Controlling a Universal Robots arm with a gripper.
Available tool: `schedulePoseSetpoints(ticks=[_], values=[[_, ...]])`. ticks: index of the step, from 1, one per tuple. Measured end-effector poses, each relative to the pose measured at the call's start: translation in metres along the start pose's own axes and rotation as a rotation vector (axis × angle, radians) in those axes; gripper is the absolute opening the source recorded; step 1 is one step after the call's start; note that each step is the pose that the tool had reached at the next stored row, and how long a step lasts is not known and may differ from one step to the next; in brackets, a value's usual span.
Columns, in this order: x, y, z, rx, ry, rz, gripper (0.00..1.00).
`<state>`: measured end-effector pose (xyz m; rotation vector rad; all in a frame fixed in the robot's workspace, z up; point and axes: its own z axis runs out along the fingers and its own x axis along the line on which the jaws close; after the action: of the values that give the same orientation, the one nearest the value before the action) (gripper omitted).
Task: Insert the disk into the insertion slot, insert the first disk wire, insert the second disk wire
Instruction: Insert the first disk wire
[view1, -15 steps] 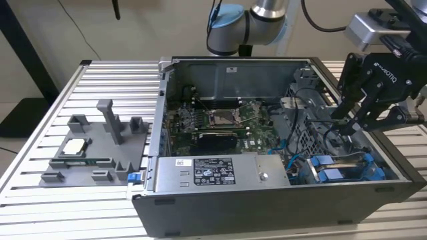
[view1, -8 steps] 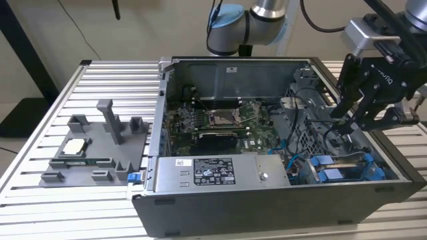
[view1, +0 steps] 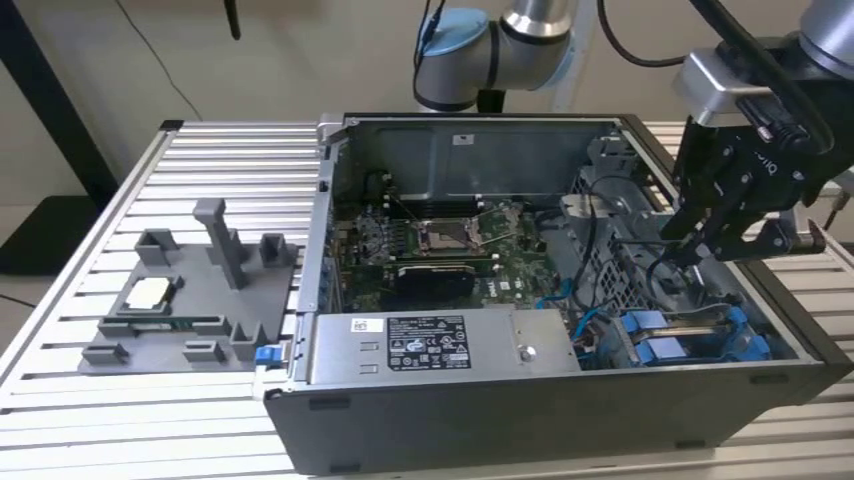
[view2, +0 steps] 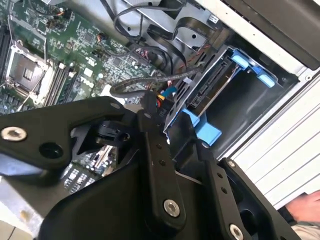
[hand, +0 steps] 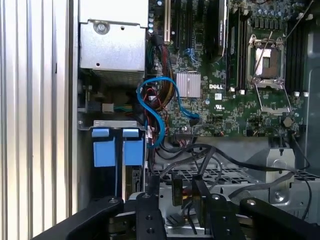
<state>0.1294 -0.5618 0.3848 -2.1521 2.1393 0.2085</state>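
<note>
End effector (hand: 187, 194), disk (hand: 133, 151) in bay nearby

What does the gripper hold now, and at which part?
It appears that the gripper holds nothing yet; it is closing around a disk wire's connector end.

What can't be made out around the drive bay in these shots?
- Whether any wire is plugged into the disk: second wrist view, the gripper covers its connector end.
- The disk's label: first wrist view, seen edge-on behind the blue carrier tabs.
- The bay's inside: exterior view, the blue carrier tabs and cables cover it.
</note>
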Motion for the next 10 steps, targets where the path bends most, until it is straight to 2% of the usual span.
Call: schedulePoseSetpoints(ticks=[2,3,4,10], values=[[0.0001,0.0001,0.0003,0.0002,-0.0064,0.0,0.25],[0.0,0.0002,0.0002,0.0002,-0.0093,0.0,0.25],[0.0,0.0003,0.0001,0.0002,-0.0109,0.0,0.2],[0.0,0.0003,0.0002,0.0003,-0.0144,0.0,0.19]])
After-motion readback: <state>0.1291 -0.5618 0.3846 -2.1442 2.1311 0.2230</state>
